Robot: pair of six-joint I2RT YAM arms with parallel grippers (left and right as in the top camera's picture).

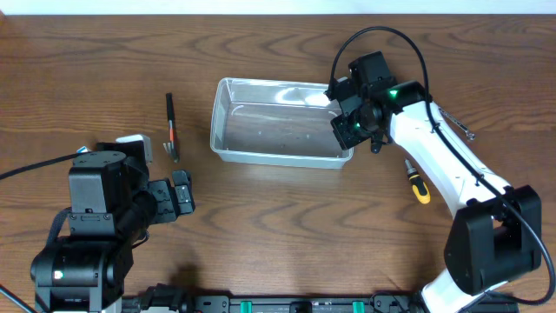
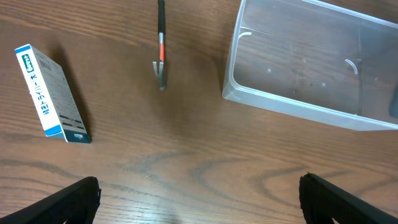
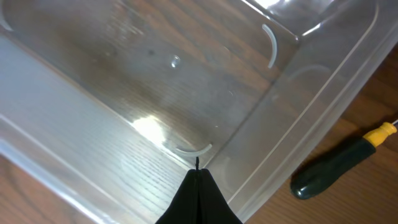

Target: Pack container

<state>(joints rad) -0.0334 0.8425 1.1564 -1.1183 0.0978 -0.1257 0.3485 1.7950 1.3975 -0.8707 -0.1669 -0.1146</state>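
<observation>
We see the container (image 1: 278, 160) standing upright a little toward 12 o'clock from the middle of the bench (image 1: 261, 235); the right gripper (image 3: 198, 183), jaws together and holding nothing, hangs over its 3 o'clock end; the left gripper (image 2: 199, 202), jaws wide apart, hovers at its 8 o'clock; a screwdriver (image 1: 418, 183) lies at its 4 o'clock; a slim tool (image 1: 171, 126) and a small box (image 2: 51, 94) lie at its 9 o'clock.
</observation>
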